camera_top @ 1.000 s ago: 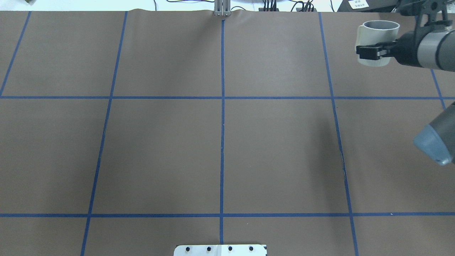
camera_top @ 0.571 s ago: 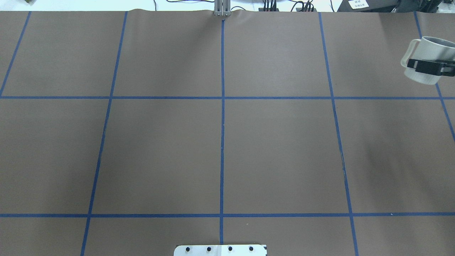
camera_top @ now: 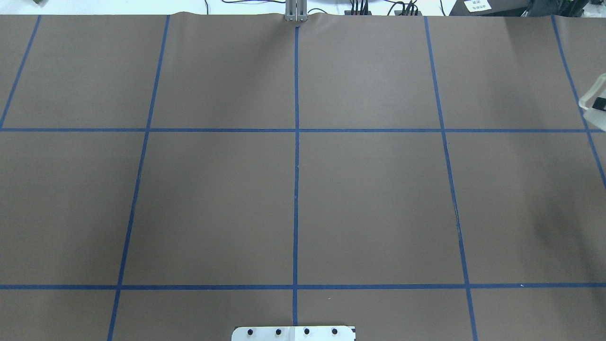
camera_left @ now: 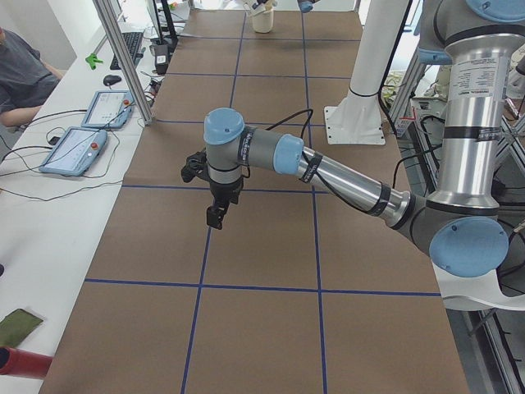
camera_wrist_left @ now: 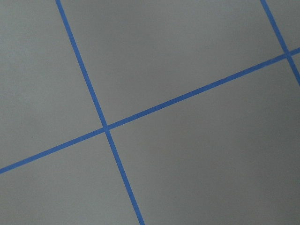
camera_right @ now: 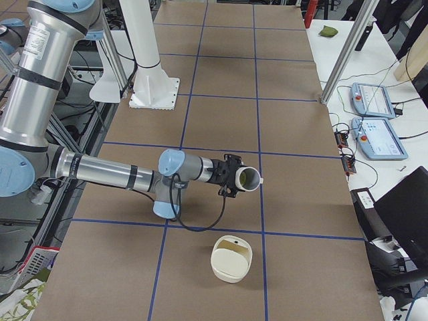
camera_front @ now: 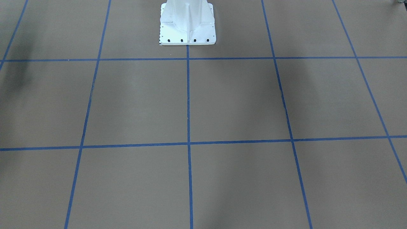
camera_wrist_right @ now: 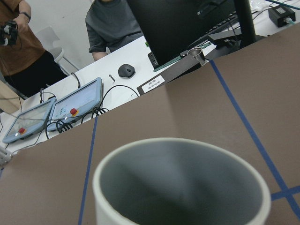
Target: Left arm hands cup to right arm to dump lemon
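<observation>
The cup [camera_right: 249, 178] is a white mug with a grey inside, held in the air over the table's right end. It is tipped partway over, mouth away from the arm. My right gripper [camera_right: 234, 179] is shut on its body. Overhead, only the cup's edge [camera_top: 595, 116] and a sliver of the right gripper [camera_top: 602, 103] show at the right border. The right wrist view looks into the cup's mouth [camera_wrist_right: 183, 187]; the lemon is not visible. My left gripper [camera_left: 216, 207] hangs pointing down over the table's left part, far from the cup. It is open.
A cream tub [camera_right: 232, 259] stands on the table just in front of and below the tipped cup. The robot's white base [camera_front: 187, 25] sits at the table's near middle edge. People, tablets [camera_right: 378, 120] and a monitor [camera_wrist_right: 187, 23] line the far side.
The right gripper has carried the cup right and towards the robot, almost out of the overhead view. The cup has tipped from upright.
</observation>
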You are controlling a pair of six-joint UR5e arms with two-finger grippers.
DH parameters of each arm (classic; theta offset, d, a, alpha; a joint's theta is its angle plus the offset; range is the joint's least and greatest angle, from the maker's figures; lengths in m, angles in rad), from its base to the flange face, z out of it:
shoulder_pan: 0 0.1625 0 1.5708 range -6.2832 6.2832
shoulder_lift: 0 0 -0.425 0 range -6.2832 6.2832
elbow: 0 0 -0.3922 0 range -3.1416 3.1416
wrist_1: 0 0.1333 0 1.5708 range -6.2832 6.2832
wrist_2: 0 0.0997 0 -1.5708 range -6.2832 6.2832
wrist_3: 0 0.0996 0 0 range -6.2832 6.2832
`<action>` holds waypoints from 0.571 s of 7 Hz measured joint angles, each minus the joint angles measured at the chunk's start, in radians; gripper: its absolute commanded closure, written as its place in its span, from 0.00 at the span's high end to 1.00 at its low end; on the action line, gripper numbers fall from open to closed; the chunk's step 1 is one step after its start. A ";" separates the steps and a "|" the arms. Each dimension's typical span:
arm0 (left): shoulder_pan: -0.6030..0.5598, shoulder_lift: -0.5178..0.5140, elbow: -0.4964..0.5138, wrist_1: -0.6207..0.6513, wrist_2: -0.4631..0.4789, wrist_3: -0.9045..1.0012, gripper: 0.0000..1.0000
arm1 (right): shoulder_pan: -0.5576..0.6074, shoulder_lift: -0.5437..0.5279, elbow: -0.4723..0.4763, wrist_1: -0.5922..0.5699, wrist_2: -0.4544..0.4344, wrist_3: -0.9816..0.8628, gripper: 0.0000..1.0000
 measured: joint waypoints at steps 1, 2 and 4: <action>-0.006 0.019 0.007 0.003 -0.006 -0.009 1.00 | 0.019 -0.001 -0.052 0.070 -0.003 0.077 0.00; -0.016 0.042 0.008 0.004 -0.018 -0.024 1.00 | 0.032 -0.001 -0.072 0.097 -0.004 0.137 0.00; -0.023 0.055 -0.003 0.002 -0.058 -0.077 1.00 | 0.048 -0.003 -0.082 0.112 -0.024 0.235 0.00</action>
